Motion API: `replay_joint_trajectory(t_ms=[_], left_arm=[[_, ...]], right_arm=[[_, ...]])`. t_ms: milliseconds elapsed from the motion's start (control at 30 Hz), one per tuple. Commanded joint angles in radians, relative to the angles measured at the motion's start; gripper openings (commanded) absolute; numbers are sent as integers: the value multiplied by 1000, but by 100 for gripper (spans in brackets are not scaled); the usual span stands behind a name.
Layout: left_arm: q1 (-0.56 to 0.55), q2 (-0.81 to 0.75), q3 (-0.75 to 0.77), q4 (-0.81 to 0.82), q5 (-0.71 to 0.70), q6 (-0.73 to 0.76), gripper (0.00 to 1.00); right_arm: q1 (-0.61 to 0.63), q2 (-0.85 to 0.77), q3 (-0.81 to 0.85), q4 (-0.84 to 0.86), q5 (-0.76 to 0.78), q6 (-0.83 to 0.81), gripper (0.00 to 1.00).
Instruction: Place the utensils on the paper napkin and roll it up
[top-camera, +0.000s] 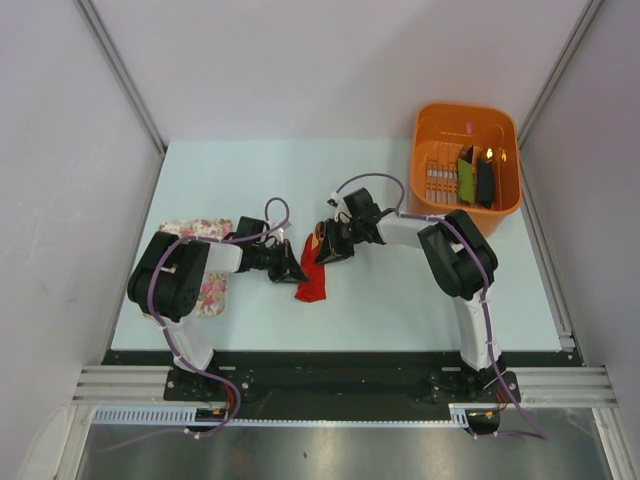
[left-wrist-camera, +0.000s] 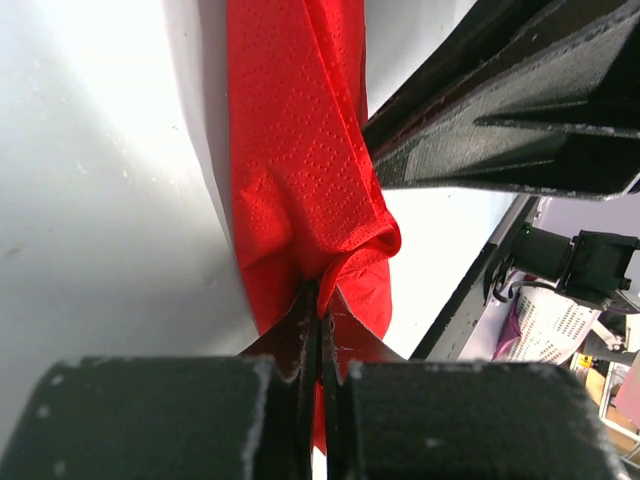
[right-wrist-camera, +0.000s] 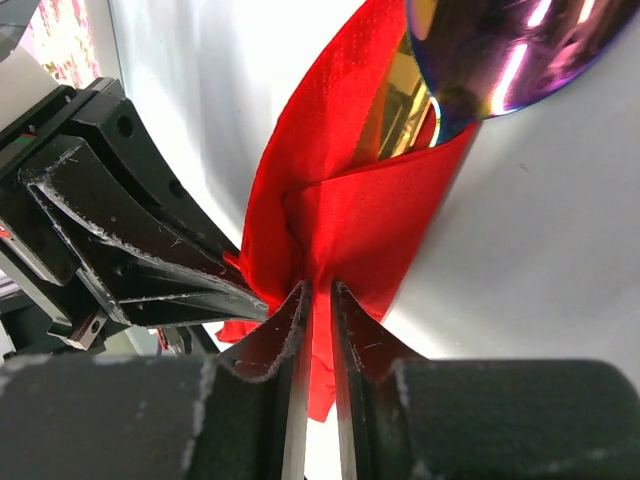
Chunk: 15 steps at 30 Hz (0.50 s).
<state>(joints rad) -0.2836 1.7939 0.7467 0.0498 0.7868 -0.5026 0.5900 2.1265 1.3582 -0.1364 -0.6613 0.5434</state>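
left gripper (top-camera: 292, 268) pressed together on the paper napkin (top-camera: 311, 281), pinching the fold right at its tips. right gripper (right-wrist-camera: 320, 292) nearly together, nipping the same red bundle from the opposite side. utensils (right-wrist-camera: 405, 110) stick out just beyond its tips, spoon bowl (right-wrist-camera: 510, 50) bare, wrap looks loose.

risks:
- 2 grippers on 1 thin sheet: any pull apart probably tears it
- open end: tilt the bundle and the utensils slide out
- tools almost touching: closing in further risks a clash

Left end effector (top-camera: 292, 268), right end effector (top-camera: 325, 250) meet over red napkin (top-camera: 312, 282); orange basket (top-camera: 466, 110) far right.
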Motion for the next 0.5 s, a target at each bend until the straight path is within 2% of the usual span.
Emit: replay_joint_trajectory(t_ms=[0, 167, 467], left_arm=[[-3, 22, 13, -21, -92, 49, 0], [-3, 19, 6, -22, -90, 52, 0], [-3, -19, -10, 57, -8, -17, 0]], right_arm=[[14, -23, -2, 43, -18, 12, 17], [31, -20, -5, 50, -9, 12, 17], [27, 38, -11, 1, 74, -34, 8]])
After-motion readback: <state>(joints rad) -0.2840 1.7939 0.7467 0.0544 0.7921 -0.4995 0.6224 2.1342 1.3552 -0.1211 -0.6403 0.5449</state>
